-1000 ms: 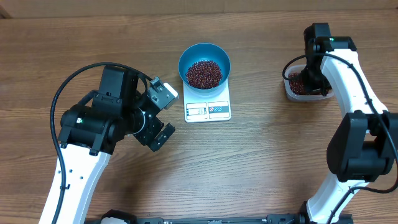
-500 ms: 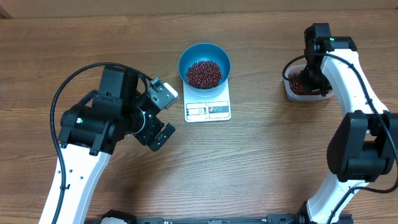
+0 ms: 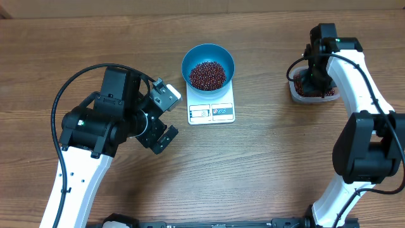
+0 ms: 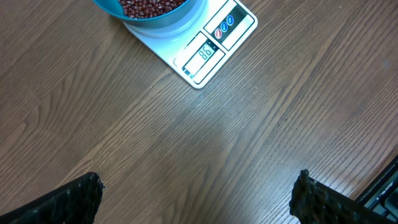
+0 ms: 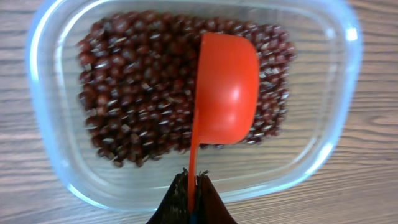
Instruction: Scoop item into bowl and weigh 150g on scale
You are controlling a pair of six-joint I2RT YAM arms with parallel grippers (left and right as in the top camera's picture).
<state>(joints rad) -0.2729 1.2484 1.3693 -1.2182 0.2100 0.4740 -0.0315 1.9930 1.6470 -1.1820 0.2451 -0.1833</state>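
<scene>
Scoop over beans in clear container

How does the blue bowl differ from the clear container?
The blue bowl is round and opaque; the clear container is rounded-rectangular and see-through. The bowl stands on the scale; the container stands on the table. Both hold red-brown beans.

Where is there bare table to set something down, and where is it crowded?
Bare wood between the scale and the clear container, and the wide stretch in front of the scale. Crowded between the left hand and the scale.
</scene>
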